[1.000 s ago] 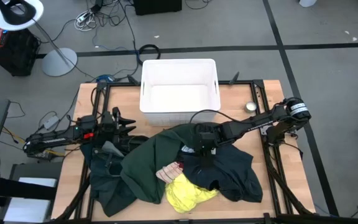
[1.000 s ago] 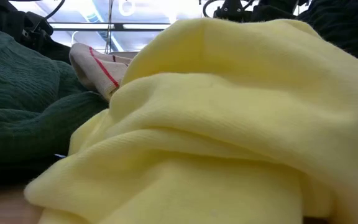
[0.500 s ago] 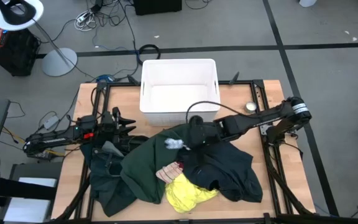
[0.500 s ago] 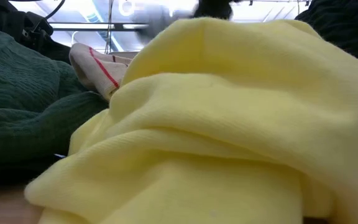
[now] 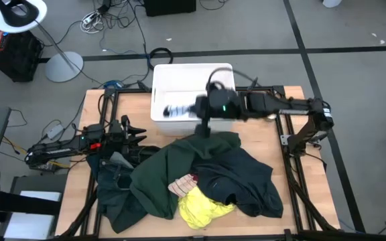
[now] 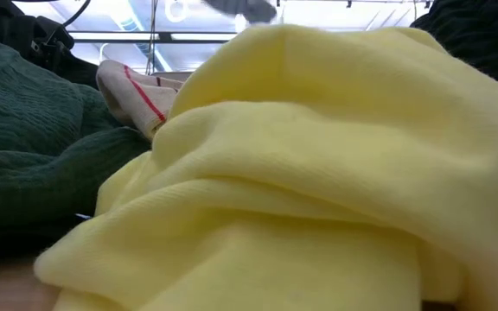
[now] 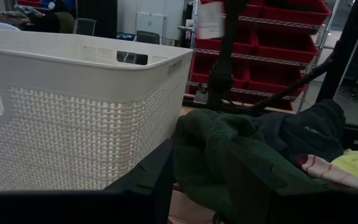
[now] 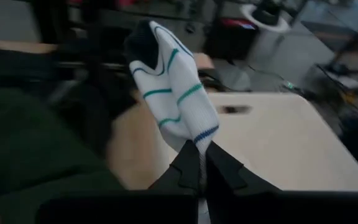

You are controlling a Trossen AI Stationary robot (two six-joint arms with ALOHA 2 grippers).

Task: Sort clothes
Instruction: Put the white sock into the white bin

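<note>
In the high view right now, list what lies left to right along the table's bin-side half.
Left gripper, open, waiting → striped sock hanging over the white bin → right gripper, shut on that sock → small round tin.

We found the bin [image 5: 193,94] at the middle of the table's [image 5: 280,194] far edge. The heap of clothes [image 5: 200,177] lay before it, spreading from the table's centre to the near edge and the near left corner. The right gripper [image 5: 196,112] hung over the bin's near wall, holding a sock [image 5: 176,111] above the bin's inside. The left gripper [image 5: 136,134] sat at the left edge, beside the heap.
</note>
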